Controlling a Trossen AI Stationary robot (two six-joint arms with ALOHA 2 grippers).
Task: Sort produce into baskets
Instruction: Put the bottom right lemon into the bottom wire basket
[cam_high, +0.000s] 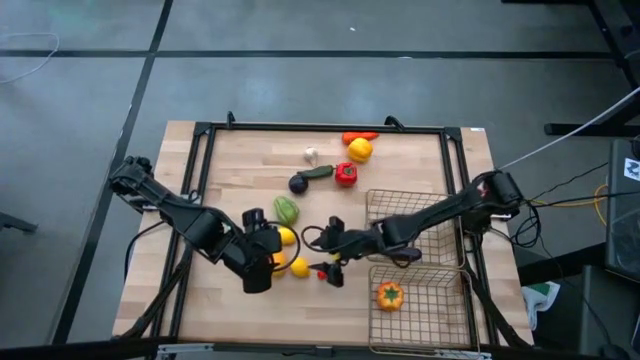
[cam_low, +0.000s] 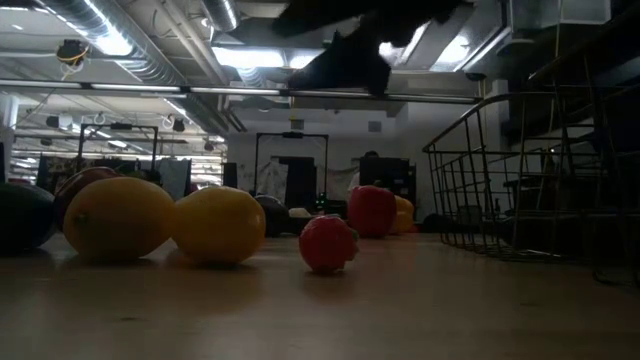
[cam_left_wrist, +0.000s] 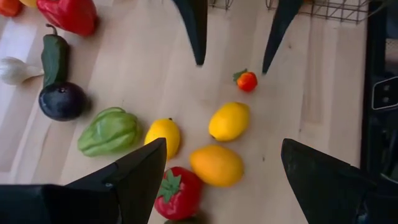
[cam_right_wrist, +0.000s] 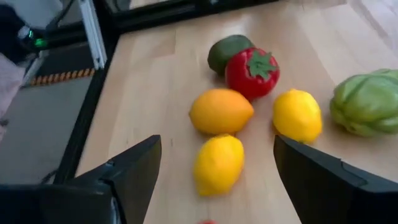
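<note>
Wooden worktop (cam_high: 250, 160) carries scattered produce; two wire baskets (cam_high: 405, 215) sit at its right side, one holding an orange pepper (cam_high: 389, 295). Both tools hang open and empty, left tool (cam_high: 262, 262) above the lemons (cam_left_wrist: 229, 121), right tool (cam_high: 333, 255) over a small red tomato (cam_left_wrist: 247, 80).

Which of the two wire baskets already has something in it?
The basket nearest the table's front edge: one orange pepper lies inside. The other basket, farther back, shows no fruit or vegetable, only the right arm reaching across it.
</note>
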